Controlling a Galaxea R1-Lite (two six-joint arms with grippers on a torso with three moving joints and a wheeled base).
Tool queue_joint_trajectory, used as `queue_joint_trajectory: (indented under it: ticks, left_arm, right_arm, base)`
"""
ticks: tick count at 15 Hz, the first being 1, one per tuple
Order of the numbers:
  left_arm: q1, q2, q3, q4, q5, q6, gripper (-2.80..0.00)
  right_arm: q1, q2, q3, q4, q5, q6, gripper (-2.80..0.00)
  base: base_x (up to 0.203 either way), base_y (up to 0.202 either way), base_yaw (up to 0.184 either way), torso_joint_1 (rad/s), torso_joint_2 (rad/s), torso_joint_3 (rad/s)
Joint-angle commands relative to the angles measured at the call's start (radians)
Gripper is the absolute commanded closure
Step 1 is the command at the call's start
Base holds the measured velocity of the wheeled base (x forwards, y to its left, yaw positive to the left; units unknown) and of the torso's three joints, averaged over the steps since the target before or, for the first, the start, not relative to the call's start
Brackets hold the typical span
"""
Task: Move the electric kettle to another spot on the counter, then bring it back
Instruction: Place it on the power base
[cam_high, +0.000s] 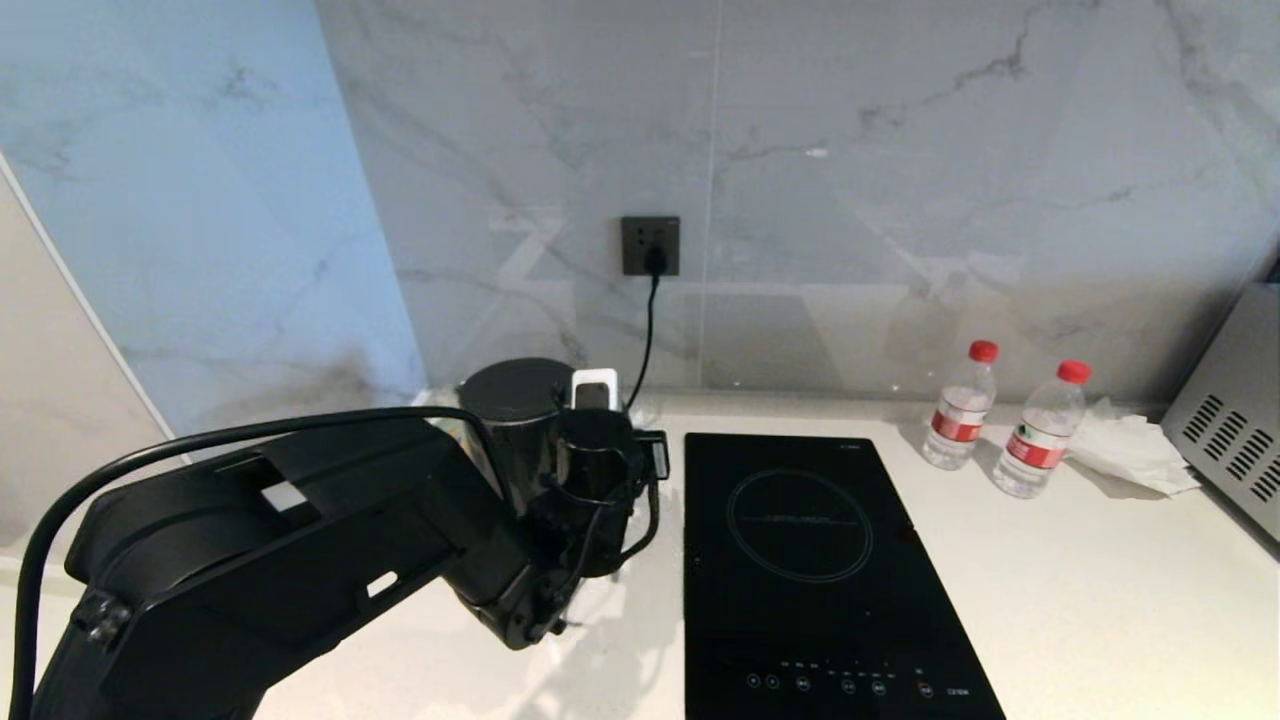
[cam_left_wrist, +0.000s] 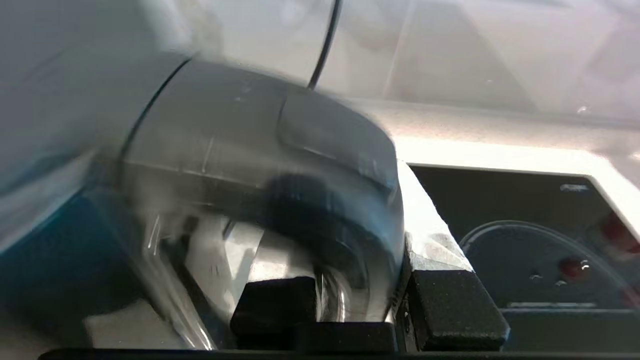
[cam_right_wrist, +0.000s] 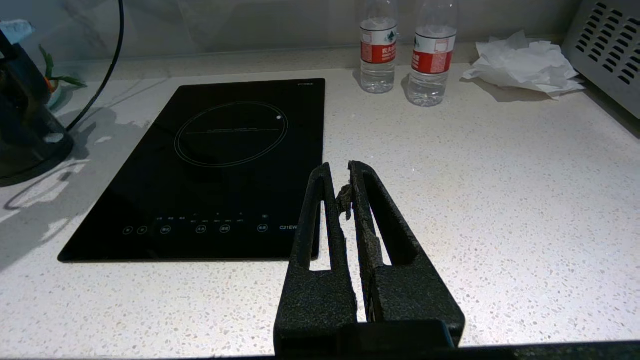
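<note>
The left claw (cam_left_wrist: 360, 300) is clamped on the electric kettle's (cam_high: 515, 420) handle near the tabletop's (cam_high: 1080, 580) rear-left corner; the right claw (cam_right_wrist: 340, 180) is together.

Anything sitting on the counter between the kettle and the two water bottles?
Yes: the induction hob lies flat between the electric kettle and the water bottles. Beyond it only bare counter, as the head view shows.

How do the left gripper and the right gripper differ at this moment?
The left gripper is shut on the electric kettle, around its handle, while the right gripper is shut and holds nothing. The left gripper is at the back left of the counter, beside the induction hob; the right gripper hangs over bare counter at the hob's near right corner. Both have black fingers.
</note>
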Motion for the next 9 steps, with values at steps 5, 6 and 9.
queue_joint_trajectory:
  ticks: [5, 6, 9]
  left_arm:
    - [-0.003, -0.032, 0.065, -0.011, 0.006, -0.015, 0.0]
    - [-0.003, -0.031, 0.066, -0.011, 0.006, -0.015, 0.0]
    - [-0.007, -0.03, 0.067, -0.008, 0.005, 0.015, 0.0]
  right_arm:
    - [0.0, 0.0, 0.0, 0.0, 0.0, 0.0, 0.0]
    - [0.0, 0.0, 0.0, 0.0, 0.0, 0.0, 0.0]
    - [0.0, 0.0, 0.0, 0.0, 0.0, 0.0, 0.0]
  base:
    - [0.0, 0.0, 0.0, 0.0, 0.0, 0.0]
    - [0.0, 0.0, 0.0, 0.0, 0.0, 0.0]
    - [0.0, 0.0, 0.0, 0.0, 0.0, 0.0]
